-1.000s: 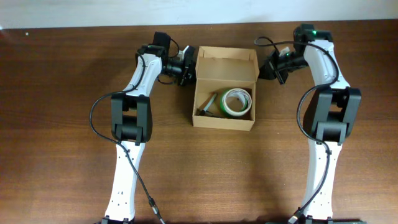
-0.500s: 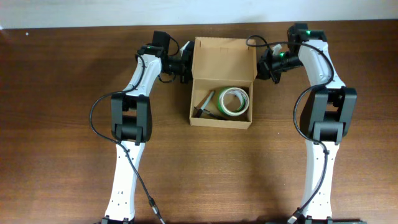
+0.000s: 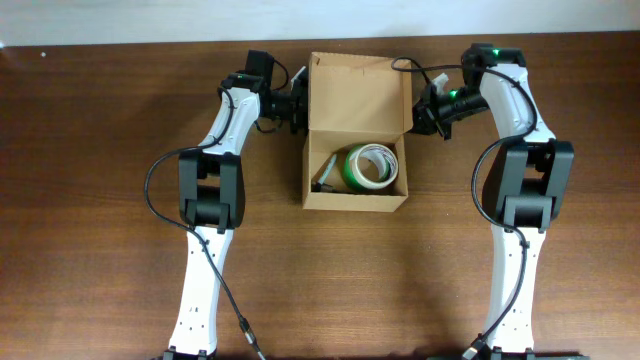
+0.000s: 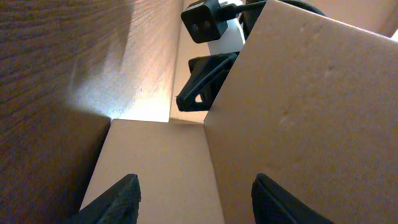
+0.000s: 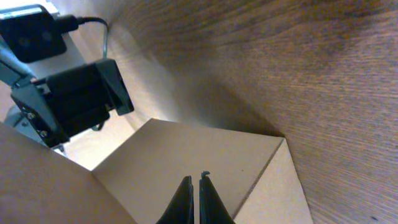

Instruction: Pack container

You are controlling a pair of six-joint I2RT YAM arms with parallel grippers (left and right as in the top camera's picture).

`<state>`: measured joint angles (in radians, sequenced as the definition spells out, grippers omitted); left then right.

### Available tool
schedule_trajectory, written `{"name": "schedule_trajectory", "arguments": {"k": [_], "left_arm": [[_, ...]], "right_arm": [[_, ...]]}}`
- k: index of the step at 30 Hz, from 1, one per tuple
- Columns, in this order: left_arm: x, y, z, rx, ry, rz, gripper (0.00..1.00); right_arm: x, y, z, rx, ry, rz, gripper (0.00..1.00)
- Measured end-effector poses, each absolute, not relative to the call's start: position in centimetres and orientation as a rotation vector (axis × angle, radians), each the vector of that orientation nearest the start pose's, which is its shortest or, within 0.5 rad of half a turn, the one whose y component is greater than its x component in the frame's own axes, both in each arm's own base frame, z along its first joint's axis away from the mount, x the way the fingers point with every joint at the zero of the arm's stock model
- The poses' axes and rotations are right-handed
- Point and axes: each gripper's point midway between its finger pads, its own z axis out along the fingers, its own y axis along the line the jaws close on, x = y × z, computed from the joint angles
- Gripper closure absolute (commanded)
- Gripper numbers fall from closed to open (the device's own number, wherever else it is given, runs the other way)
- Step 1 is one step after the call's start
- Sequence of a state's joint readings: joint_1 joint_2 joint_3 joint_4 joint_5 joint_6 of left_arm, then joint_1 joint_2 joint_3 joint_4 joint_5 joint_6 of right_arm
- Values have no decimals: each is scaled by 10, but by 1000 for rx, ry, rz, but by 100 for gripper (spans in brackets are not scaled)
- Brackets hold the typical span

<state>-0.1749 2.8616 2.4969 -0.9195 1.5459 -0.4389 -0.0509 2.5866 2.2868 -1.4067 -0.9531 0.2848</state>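
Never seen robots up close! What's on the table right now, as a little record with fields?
Box: tan cardboard container, lid flap open at back
Inside: green-and-white tape roll, thin grey tool beside it
Left hand: open, by the lid's left edge
Right hand: shut, by the lid's right edge
Surface: dark wooden table

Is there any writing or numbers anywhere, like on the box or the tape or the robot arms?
No word, number or sign can be read in any view.
The cardboard box is plain tan on every face that shows.
The green and white tape roll shows no readable print.
The right arm carries only a green light, which is not a sign. Neither arm shows a readable label.
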Motion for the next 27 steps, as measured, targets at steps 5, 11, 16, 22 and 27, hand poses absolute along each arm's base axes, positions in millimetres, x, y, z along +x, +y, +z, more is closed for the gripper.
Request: {"name": "schedule_trajectory", "arguments": {"k": [5, 11, 16, 22, 27], "left_arm": [[508, -264, 80, 19, 2422, -2336, 37], [508, -264, 80, 19, 2421, -2338, 32], [508, -264, 80, 19, 2420, -2339, 32], [508, -264, 81, 19, 2420, -2339, 32], [508, -264, 81, 20, 2420, -2340, 32]], "right_arm": [[481, 112, 64, 582, 2942, 1501, 96], [486, 102, 62, 570, 2920, 1470, 96], [494, 82, 61, 570, 2922, 1354, 96], [512, 72, 79, 484, 2862, 1276, 96], [519, 72, 89, 444, 2832, 1261, 96]]}}
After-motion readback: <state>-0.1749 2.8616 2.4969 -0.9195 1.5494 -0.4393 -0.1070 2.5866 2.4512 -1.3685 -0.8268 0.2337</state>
